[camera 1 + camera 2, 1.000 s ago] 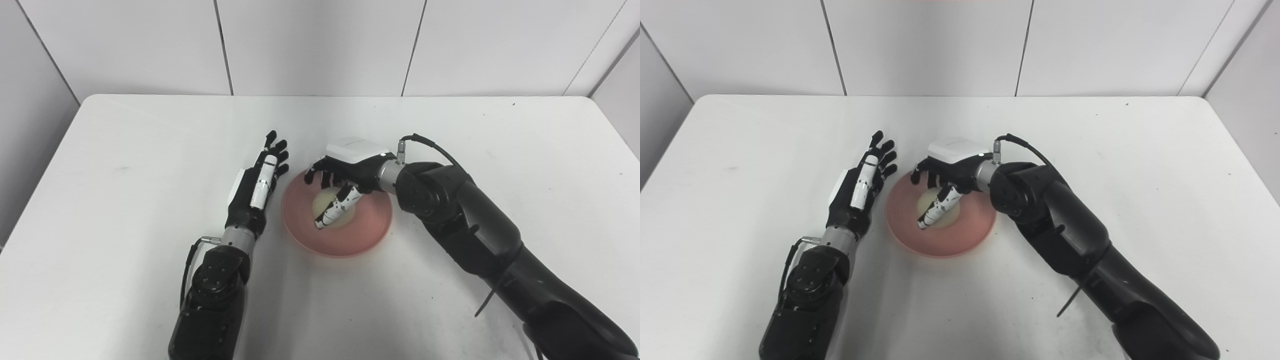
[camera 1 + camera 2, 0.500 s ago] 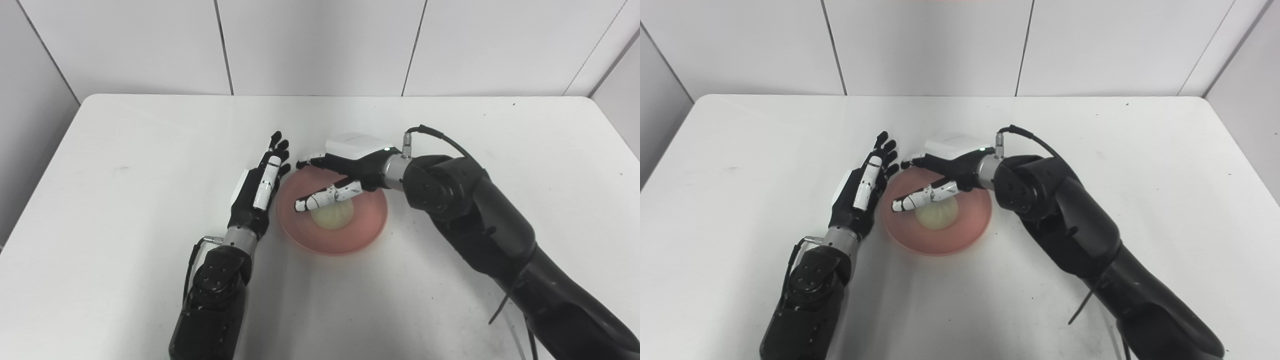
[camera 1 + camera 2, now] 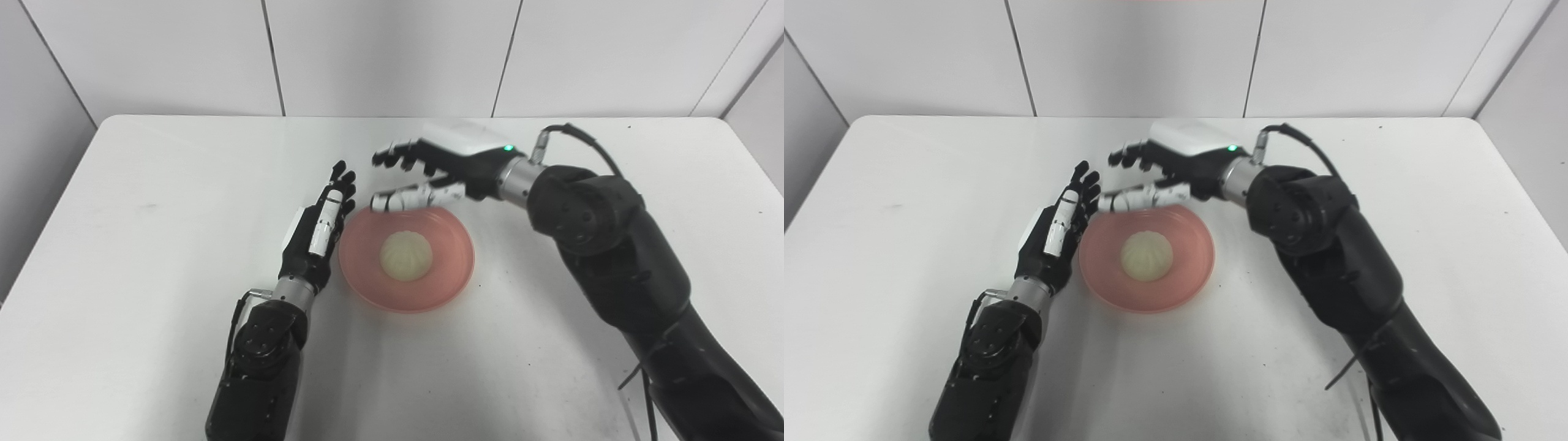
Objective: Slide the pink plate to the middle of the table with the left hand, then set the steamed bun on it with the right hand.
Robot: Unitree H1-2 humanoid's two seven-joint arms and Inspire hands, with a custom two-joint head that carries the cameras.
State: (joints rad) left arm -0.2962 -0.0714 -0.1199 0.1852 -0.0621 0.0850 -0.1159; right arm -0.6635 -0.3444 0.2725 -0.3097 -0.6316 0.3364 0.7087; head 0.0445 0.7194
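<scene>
The pale steamed bun lies in the middle of the pink plate, which sits near the table's centre. My right hand hovers above the plate's far rim, open, fingers spread and holding nothing. My left hand rests flat and open on its edge along the plate's left rim, fingers pointing away from me. The same layout appears in the right eye view, with the bun, the plate, the right hand and the left hand.
The white table stretches wide on all sides, with grey wall panels behind its far edge. My right forearm crosses the table's right part from the bottom right corner.
My right hand opened, let go of the bun on the plate, and lifted up and back toward the far rim. The left hand stayed beside the plate.
</scene>
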